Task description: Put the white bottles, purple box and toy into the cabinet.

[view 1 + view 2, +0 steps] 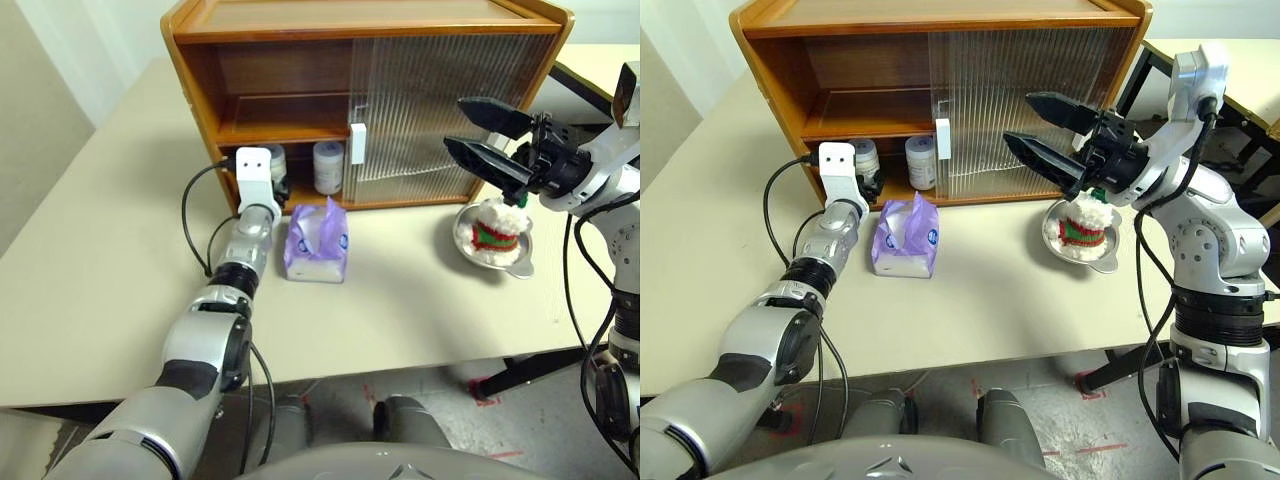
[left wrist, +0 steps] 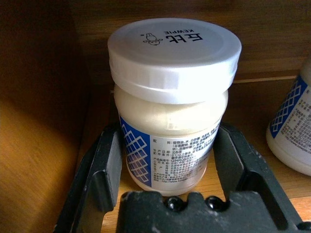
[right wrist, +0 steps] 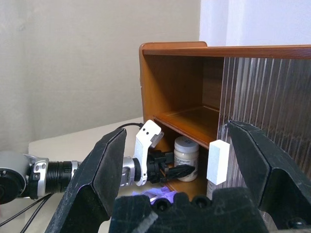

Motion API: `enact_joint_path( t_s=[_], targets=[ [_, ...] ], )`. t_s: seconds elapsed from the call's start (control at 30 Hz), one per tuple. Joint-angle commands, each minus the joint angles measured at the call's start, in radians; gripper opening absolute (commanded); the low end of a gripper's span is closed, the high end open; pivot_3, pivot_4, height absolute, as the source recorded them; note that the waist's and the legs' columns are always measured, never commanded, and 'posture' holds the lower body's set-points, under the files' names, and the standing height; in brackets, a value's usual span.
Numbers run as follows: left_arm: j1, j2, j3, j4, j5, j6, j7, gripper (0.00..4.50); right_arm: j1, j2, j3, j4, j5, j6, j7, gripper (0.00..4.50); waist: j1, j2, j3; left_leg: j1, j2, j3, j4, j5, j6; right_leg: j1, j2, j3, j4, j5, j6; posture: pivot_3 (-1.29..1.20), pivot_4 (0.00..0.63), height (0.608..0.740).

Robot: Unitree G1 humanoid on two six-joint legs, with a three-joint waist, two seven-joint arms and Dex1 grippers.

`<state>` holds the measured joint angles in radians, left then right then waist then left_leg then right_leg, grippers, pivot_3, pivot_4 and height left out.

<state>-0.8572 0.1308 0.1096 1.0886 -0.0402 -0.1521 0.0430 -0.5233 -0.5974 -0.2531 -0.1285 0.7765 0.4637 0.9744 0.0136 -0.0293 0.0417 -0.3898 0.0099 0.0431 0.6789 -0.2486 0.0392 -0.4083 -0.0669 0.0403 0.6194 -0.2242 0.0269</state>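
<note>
Left gripper (image 2: 165, 165) grips a white bottle (image 2: 170, 107), cap printed "KEWPIE", on the cabinet (image 1: 200, 60) lower shelf; right gripper (image 1: 487, 135) gapes empty.

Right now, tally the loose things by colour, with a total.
White: 3, two bottles and the toy
Purple: 1, the box
Steel: 1, the bowl
Total: 5

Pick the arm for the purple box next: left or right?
Left, probably. The left gripper is at the cabinet opening, around a white bottle, with the purple box right beside that arm. The open right gripper hangs above the toy, farther off.
</note>
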Motion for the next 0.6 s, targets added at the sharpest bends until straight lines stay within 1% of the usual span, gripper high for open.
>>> enact_joint_path(
  t_s=[0.03,0.07,0.1,0.13,0.3,0.43,0.6],
  targets=[
    [-0.020,-0.013,0.013,0.028,-0.011,-0.018,-0.030,3.38,0.006,-0.007,-0.016,-0.018,0.013,-0.002,-0.002,4.50,0.000,0.000,0.000,0.000,0.000,0.000,0.000,0.000,0.000,0.000,0.000,0.000,0.000,0.000,0.000,-0.02,0.000,0.740],
    [-0.019,-0.016,0.009,0.022,-0.012,-0.022,-0.055,3.78,0.006,-0.008,-0.016,-0.017,0.013,-0.002,-0.001,4.50,0.001,0.000,0.000,0.000,0.000,0.000,0.000,0.000,0.000,0.000,0.000,0.000,0.000,0.000,0.000,-0.02,0.000,0.740],
    [-0.016,-0.017,0.008,0.012,-0.012,-0.028,-0.071,4.05,0.005,-0.008,-0.016,-0.016,0.013,-0.002,0.000,4.50,0.000,0.000,0.000,0.000,0.000,0.000,0.000,0.000,0.000,0.000,0.000,0.000,0.000,0.000,0.000,-0.02,0.000,0.740],
    [-0.014,-0.018,0.010,0.004,-0.015,-0.032,-0.083,4.48,0.005,-0.008,-0.015,-0.015,0.013,-0.003,0.000,4.50,0.000,0.000,0.000,0.000,-0.001,0.000,0.000,0.000,0.000,0.000,0.000,0.000,0.000,0.000,0.000,-0.02,0.000,0.740],
    [0.034,-0.007,0.014,-0.067,-0.023,-0.025,-0.118,4.48,0.004,-0.005,-0.013,-0.010,0.011,-0.008,0.004,4.50,0.001,0.000,0.000,0.000,-0.002,0.000,0.000,0.000,0.000,0.000,0.000,0.000,0.000,0.000,0.000,-0.01,0.000,0.740],
    [0.093,-0.008,0.015,-0.188,-0.040,0.009,-0.150,4.48,-0.001,-0.004,-0.012,-0.001,0.009,-0.011,0.009,4.50,-0.001,0.000,0.000,0.000,0.000,0.000,0.000,0.000,0.000,0.000,0.000,0.000,0.000,0.000,0.000,0.00,0.000,0.740],
    [0.206,-0.004,0.006,-0.445,-0.053,0.123,-0.172,4.48,-0.009,0.003,-0.004,0.011,0.004,-0.016,0.017,4.50,0.001,0.000,0.000,0.000,0.001,0.000,0.000,0.000,0.000,0.000,0.000,0.000,0.001,0.001,-0.001,0.02,0.000,0.740]
  ],
)
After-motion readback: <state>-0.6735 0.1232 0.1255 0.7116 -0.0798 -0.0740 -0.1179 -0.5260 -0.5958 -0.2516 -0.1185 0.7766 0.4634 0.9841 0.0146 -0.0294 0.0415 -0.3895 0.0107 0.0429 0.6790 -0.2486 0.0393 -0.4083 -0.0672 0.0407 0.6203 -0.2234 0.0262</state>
